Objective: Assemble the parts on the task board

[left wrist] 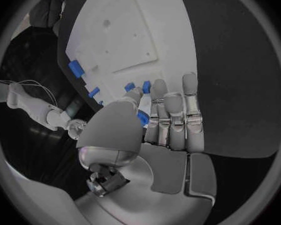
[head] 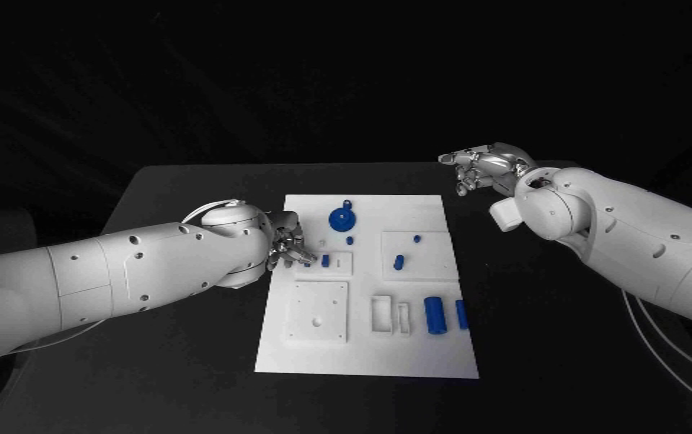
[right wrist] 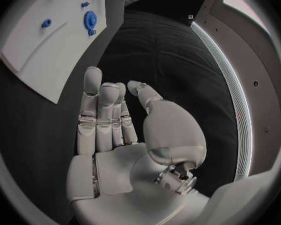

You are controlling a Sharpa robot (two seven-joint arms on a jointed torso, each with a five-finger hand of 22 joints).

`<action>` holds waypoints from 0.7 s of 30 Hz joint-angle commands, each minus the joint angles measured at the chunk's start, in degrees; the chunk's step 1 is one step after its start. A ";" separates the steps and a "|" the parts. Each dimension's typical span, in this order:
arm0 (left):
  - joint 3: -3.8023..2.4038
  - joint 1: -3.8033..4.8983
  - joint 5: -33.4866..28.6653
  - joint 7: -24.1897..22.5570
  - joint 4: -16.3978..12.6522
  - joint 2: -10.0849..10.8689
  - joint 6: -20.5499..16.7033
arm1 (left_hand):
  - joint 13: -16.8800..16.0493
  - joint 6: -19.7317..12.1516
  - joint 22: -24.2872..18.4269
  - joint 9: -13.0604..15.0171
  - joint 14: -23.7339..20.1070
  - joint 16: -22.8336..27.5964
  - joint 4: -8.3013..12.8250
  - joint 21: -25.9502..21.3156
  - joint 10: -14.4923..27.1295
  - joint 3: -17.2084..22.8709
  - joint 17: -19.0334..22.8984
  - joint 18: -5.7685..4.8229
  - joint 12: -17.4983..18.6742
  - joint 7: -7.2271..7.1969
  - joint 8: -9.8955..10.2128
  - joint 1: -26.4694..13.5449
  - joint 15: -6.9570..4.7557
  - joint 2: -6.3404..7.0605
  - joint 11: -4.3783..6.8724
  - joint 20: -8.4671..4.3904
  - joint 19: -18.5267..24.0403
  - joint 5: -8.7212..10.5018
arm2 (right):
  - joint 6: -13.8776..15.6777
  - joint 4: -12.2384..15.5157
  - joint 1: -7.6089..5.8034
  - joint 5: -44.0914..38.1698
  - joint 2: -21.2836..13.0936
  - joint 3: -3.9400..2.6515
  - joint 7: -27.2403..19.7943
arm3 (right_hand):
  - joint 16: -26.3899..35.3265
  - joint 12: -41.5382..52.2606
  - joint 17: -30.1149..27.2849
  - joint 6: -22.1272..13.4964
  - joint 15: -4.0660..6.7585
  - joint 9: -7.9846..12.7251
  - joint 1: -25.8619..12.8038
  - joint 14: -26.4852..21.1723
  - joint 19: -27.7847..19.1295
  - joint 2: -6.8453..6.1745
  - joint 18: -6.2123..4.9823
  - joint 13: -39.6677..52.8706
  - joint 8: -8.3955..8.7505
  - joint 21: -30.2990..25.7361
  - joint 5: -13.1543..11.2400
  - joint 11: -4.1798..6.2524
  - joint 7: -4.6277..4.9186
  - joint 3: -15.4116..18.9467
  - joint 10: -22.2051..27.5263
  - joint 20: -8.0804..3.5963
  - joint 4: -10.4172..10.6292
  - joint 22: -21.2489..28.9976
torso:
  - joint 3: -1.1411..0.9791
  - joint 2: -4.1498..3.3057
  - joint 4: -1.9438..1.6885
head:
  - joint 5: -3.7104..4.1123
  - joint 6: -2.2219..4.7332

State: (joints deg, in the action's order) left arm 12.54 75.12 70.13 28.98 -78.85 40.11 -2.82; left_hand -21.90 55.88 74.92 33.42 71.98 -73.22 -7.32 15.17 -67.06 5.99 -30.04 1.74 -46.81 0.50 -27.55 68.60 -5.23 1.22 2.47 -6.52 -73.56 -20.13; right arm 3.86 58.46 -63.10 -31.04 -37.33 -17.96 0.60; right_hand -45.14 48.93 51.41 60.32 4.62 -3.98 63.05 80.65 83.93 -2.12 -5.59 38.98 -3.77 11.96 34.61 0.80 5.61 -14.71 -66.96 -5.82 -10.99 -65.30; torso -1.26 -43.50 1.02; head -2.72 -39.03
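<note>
My left hand [head: 289,250] hovers at the task board's [head: 433,354] left edge on the desk [head: 188,194], fingers extended, a small blue part [left wrist: 142,118] just by my thumb, while my right hand [head: 483,166] waits spread, off the board's far right corner.

arms: white smooth shells, small dark screw holes | left arm [head: 130,274]: thin pale cable looped at wrist | right arm [head: 620,234]: thin cables trailing under forearm | left hand [left wrist: 162,120], right hand [right wrist: 125,135]: silver metal, segmented fingers, rounded thumb housing
</note>
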 commanded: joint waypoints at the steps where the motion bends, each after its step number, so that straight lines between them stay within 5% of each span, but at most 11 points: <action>1: 0.11 -0.15 1.04 0.44 0.17 -0.05 0.05 | -0.10 0.28 0.96 -0.08 0.17 0.28 -0.09 -0.27 0.04 -0.62 -0.04 -0.69 -0.32 0.14 0.20 -0.60 -0.25 0.08 0.18 -0.04 -0.37 0.39 | -1.13 -0.12 0.02 0.22 0.05 -0.05 -0.34 | 0.25 0.24 -0.04 -0.04 -0.09 -0.02 -0.42 -0.19 1.76 0.21 -0.06 -0.04 0.16 -0.09 -0.29 0.02 0.30 0.37 0.30 0.21 0.11 0.07 | 0.01 -0.01 0.00 | 0.06 0.02; 11: 0.03 -0.15 1.66 1.44 0.50 0.03 -1.81 | -0.16 0.15 0.97 -0.01 -0.16 0.40 -2.66 -0.65 0.32 -1.68 -0.05 -0.66 -0.38 0.42 0.14 -2.17 -0.04 1.67 -0.05 0.14 -0.24 1.80 | -1.04 -0.30 0.02 0.44 0.07 -0.05 -0.46 | 0.22 0.30 -0.04 -0.23 -0.13 -0.02 -0.62 -0.18 1.79 0.45 -0.06 -0.03 0.17 -0.16 -1.57 -0.02 0.30 1.12 0.26 0.25 0.58 0.13 | 0.12 0.02 -0.03 | 0.09 -0.14; 14: -0.09 -0.15 1.69 1.76 0.52 0.05 -2.52 | -0.17 0.55 0.94 -2.18 -0.33 0.59 -5.04 -0.87 0.47 -0.60 0.08 -0.50 -0.41 1.02 1.23 -4.08 0.22 3.47 -0.31 0.40 -0.19 5.05 | -1.07 -0.39 0.04 0.49 0.11 -0.05 -0.50 | 0.23 0.31 -0.06 -0.31 -0.14 -0.02 -0.56 -0.18 1.82 0.57 -0.07 -0.03 0.18 -0.19 -1.64 -0.04 0.31 1.49 0.28 0.25 0.78 0.18 | 0.14 0.02 -0.01 | 0.02 -0.07; 20: -0.29 -0.16 0.26 1.79 0.55 0.11 -3.60 | -0.13 0.12 0.97 -4.69 -0.33 0.63 -8.84 -1.27 0.53 1.78 0.30 -0.31 -0.52 1.08 -0.11 -8.12 0.32 5.57 -0.47 0.55 -0.43 5.74 | -1.31 -0.54 0.11 0.53 0.22 -0.05 -0.39 | 0.23 0.30 -0.08 -0.34 -0.13 -0.02 -0.44 -0.16 1.84 0.62 -0.08 -0.04 0.17 -0.21 -1.31 -0.03 0.32 1.56 0.30 0.26 0.83 0.22 | 0.09 -0.02 -0.01 | 0.05 -0.01; 21: -0.31 -0.16 0.10 1.78 0.59 0.10 -3.69 | -0.11 0.10 0.97 -4.83 -0.35 0.64 -9.12 -1.31 0.60 1.94 0.33 -0.30 -0.49 1.06 -0.21 -8.98 0.35 5.67 -0.56 0.55 -0.43 7.28 | -1.33 -0.56 0.12 0.53 0.26 -0.05 -0.37 | 0.23 0.29 -0.08 -0.35 -0.13 -0.02 -0.43 -0.17 1.84 0.60 -0.08 -0.05 0.17 -0.21 -1.21 -0.03 0.32 1.55 0.31 0.25 0.83 0.23 | 0.07 -0.02 -0.03 | 0.06 0.02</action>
State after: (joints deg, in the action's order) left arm 12.28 74.99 70.97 30.40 -78.30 40.26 -5.08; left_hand -21.99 56.28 74.91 28.74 71.75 -72.95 -16.33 14.06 -66.74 7.64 -29.75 1.75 -47.08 1.33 -27.58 60.36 -5.01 6.80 2.15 -6.24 -73.83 -13.58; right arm 3.45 57.94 -63.03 -30.84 -37.18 -17.96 0.53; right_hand -45.14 48.93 51.41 60.15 4.62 -3.98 62.67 80.65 83.93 -1.73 -5.59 38.98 -3.77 11.96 33.08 0.80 5.77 -13.51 -66.96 -5.82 -10.13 -65.16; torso -1.14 -43.50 1.02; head -2.70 -39.07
